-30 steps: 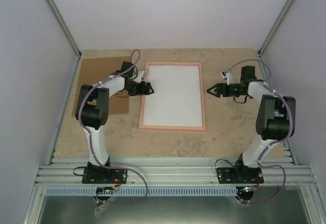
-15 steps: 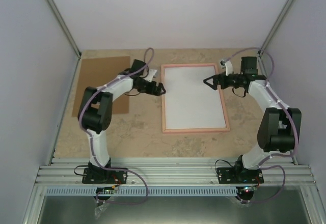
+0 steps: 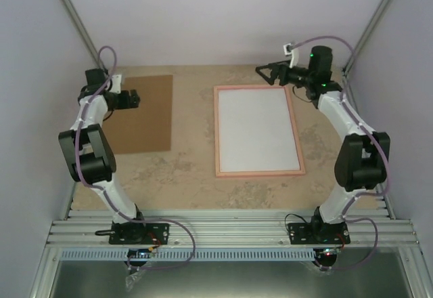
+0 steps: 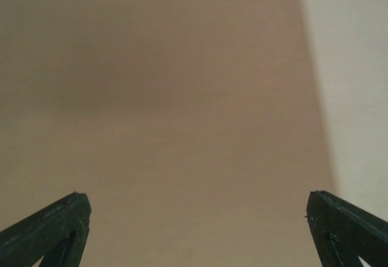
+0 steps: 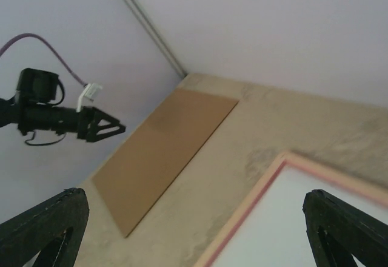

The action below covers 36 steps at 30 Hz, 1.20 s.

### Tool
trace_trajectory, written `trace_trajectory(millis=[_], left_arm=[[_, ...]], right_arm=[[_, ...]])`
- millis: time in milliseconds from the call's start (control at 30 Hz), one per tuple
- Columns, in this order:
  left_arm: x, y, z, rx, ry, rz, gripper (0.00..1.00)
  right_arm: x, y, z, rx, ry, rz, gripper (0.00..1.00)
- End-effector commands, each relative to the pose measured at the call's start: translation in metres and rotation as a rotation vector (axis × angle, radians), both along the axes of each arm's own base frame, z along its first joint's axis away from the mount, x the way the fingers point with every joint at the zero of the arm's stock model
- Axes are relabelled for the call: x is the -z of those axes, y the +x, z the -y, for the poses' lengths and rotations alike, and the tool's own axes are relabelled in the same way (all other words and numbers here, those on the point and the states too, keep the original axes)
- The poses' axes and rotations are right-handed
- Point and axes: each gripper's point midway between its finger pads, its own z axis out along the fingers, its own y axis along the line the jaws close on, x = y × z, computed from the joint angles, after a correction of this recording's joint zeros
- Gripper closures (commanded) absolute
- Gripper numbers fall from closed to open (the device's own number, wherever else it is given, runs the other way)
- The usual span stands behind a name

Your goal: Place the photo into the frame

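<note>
Photo [image 3: 257, 129] lies back-up in frame [image 3: 260, 173], desk [image 3: 183, 176] centre-right. Both jaws wide, empty. Next: L jaws take backing board [image 3: 145, 112].

Thin edge of the frame [image 3: 258, 174] is salmon-pink. Inside it the photo [image 3: 257, 129] shows plain white, no print visible. At 9 o'clock from it, the backing board [image 3: 145, 118] is flat cardboard brown with no pattern. The desk [image 3: 189, 176] is beige-tan, mottled like stone, with paler blotches. Both the left pincer [image 3: 135, 98] and right pincer [image 3: 261, 72] are black. The arms [image 3: 342, 118] have white links and black joints, with purple cables [image 3: 172, 233]. The walls [image 3: 223, 13] are pale lilac-grey. At 6 o'clock, the rails [image 3: 223, 230] are silver.
</note>
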Motion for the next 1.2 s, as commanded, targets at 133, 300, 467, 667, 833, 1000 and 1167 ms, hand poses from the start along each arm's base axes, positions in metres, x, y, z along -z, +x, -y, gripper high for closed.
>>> trace_trajectory(millis=[133, 300, 467, 667, 833, 1000, 1167], left_arm=[[0.051, 0.004, -0.082, -0.115, 0.072, -0.129, 0.01], [0.073, 0.011, -0.109, -0.181, 0.096, -0.16, 0.01], [0.081, 0.018, -0.13, -0.213, 0.08, -0.168, 0.01], [0.098, 0.022, -0.141, -0.199, 0.054, -0.184, 0.01], [0.109, 0.028, -0.134, -0.145, -0.031, -0.192, 0.01], [0.124, 0.02, -0.115, -0.069, -0.089, -0.218, 0.03], [0.13, -0.003, -0.092, -0.006, -0.088, -0.245, 0.08]], right_arm=[[0.056, -0.022, -0.077, -0.131, 0.02, -0.203, 0.02], [0.081, -0.031, -0.113, -0.193, -0.008, -0.249, 0.02], [0.109, -0.045, -0.156, -0.23, -0.073, -0.285, 0.02], [0.132, -0.054, -0.196, -0.231, -0.189, -0.283, 0.02], [0.16, -0.057, -0.215, -0.247, -0.209, -0.342, 0.02], [0.18, -0.06, -0.235, -0.265, -0.233, -0.36, 0.02], [0.197, -0.061, -0.253, -0.275, -0.24, -0.384, 0.02]])
